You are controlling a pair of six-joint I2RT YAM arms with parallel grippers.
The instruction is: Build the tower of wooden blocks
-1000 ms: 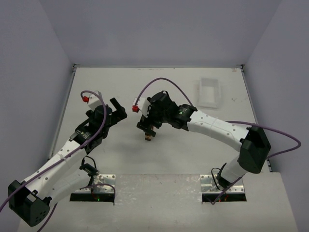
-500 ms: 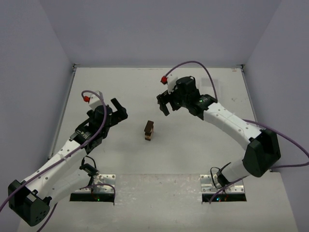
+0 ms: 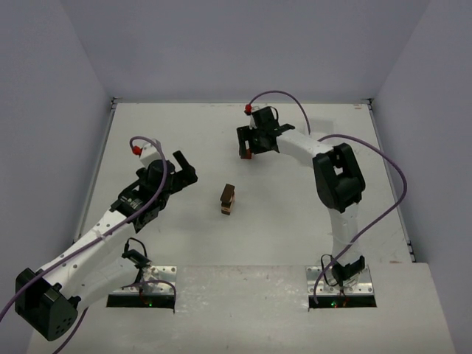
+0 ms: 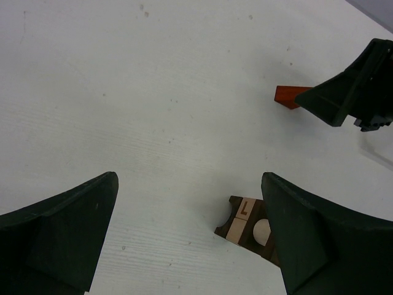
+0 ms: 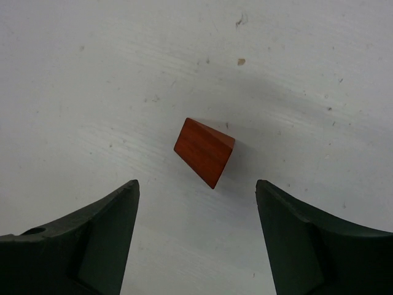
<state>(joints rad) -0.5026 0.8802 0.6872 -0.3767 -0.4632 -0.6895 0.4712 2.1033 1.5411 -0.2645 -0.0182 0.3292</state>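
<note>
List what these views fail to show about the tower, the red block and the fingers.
- Wood block tower: too small in the top view to count blocks; in the left wrist view its right side is behind a finger of the left gripper.
- Red wedge block: top view, mostly under the right gripper; left wrist view, one end behind that gripper's finger.
- Both wrist views: finger bases cut off by the bottom edge.
</note>
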